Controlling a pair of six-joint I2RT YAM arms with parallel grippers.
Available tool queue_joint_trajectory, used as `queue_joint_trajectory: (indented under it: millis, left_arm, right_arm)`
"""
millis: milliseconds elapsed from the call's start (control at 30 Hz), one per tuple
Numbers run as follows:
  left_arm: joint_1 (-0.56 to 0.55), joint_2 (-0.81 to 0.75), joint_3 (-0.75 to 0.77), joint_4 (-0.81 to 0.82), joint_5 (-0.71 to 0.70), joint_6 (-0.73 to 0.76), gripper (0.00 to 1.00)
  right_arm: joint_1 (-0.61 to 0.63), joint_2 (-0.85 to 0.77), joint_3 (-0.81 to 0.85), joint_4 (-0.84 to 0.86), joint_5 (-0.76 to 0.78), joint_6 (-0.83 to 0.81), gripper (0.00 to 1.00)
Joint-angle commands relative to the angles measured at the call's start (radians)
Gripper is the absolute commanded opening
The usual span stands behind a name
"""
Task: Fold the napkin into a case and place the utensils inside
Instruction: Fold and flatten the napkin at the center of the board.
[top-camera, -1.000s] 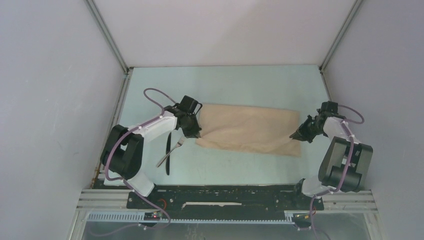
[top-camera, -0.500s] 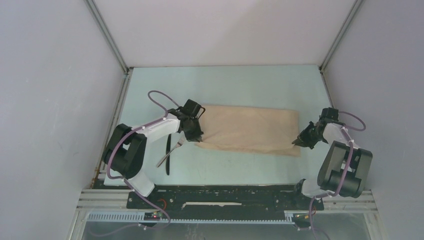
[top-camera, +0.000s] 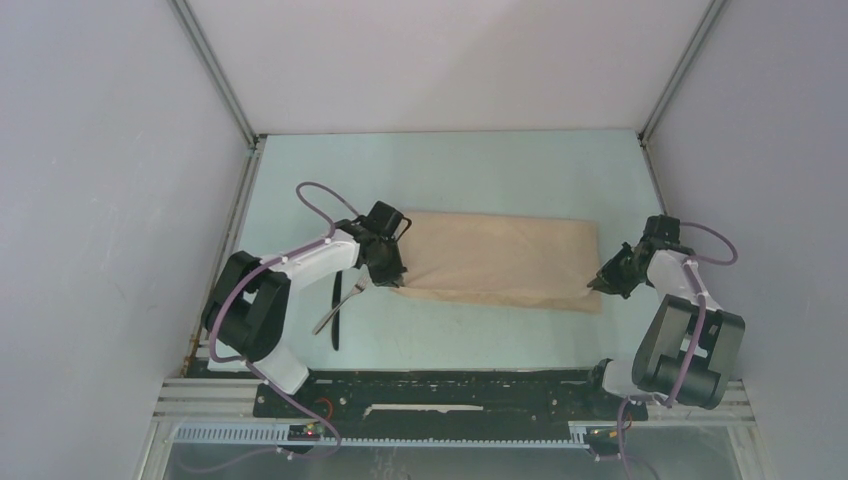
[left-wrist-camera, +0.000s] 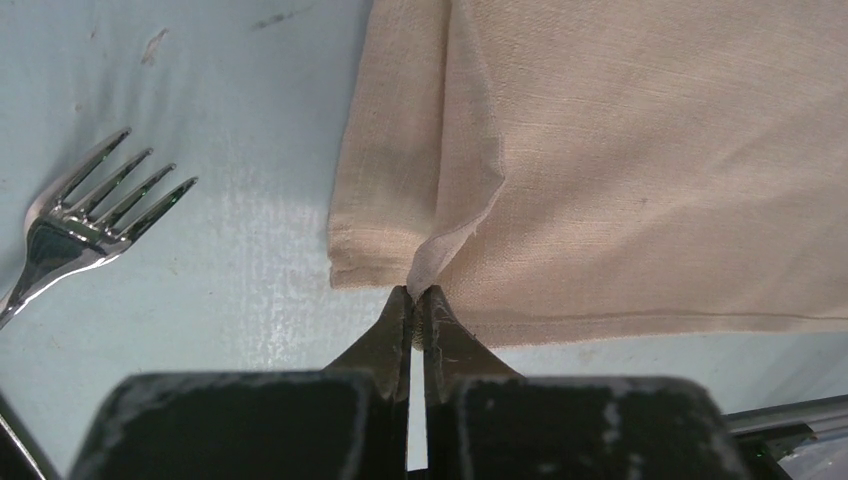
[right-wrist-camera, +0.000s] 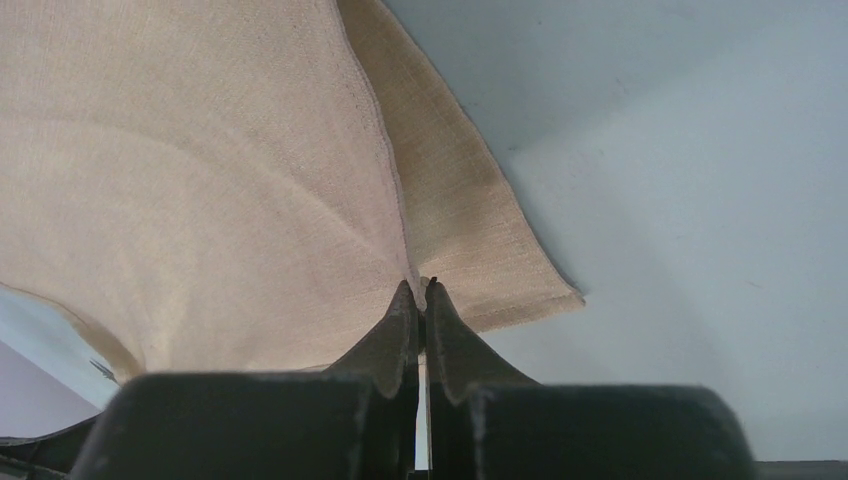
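Nearer my bases now, both pinched napkin (top-camera: 500, 258) corners have shifted slightly. Knife (top-camera: 335, 325) and fork (left-wrist-camera: 75, 225) lie at left, just beside it. My left gripper (left-wrist-camera: 412, 292) and right gripper (right-wrist-camera: 420, 285) each clamp a near corner, mid-scene. Folding is mid-way, I judge; next, lay that edge flat, then release.

fork (left-wrist-camera: 68, 236) handle past the left edge
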Motion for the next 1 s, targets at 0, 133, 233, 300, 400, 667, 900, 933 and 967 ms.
queue_joint_trajectory:
  millis: [0,133,233,300,400,667,900,933,967]
  left_arm:
    - [-0.009,-0.033,-0.032,-0.012,-0.025,-0.011,0.0]
    - [-0.014,-0.013,-0.037,-0.009,-0.025,-0.005,0.0]
    - [-0.015,0.002,-0.044,-0.004,-0.053,-0.007,0.0]
    - [-0.016,0.009,-0.043,-0.002,-0.06,-0.005,0.0]
    - [-0.015,0.009,-0.041,-0.002,-0.065,-0.006,0.0]
    - [-0.02,0.022,-0.04,0.002,-0.063,-0.011,0.0]
    - [-0.025,0.032,-0.043,0.014,-0.057,-0.017,0.0]
    - [-0.024,0.033,-0.045,0.014,-0.057,-0.017,0.0]
    - [-0.024,0.034,-0.045,0.015,-0.058,-0.018,0.0]
  right_arm:
    - [-0.004,-0.002,-0.009,-0.014,0.048,0.033,0.0]
    - [0.004,0.033,-0.012,-0.004,0.06,0.039,0.0]
    - [0.01,0.048,-0.013,0.003,0.073,0.043,0.0]
    - [0.012,0.055,-0.014,0.005,0.081,0.043,0.0]
    - [0.015,0.064,-0.026,0.013,0.092,0.045,0.0]
    - [0.024,0.097,-0.031,0.033,0.11,0.052,0.0]
    - [0.024,0.114,-0.031,0.057,0.116,0.053,0.0]
    - [0.024,0.117,-0.03,0.061,0.114,0.052,0.0]
    - [0.024,0.117,-0.03,0.062,0.114,0.051,0.0]
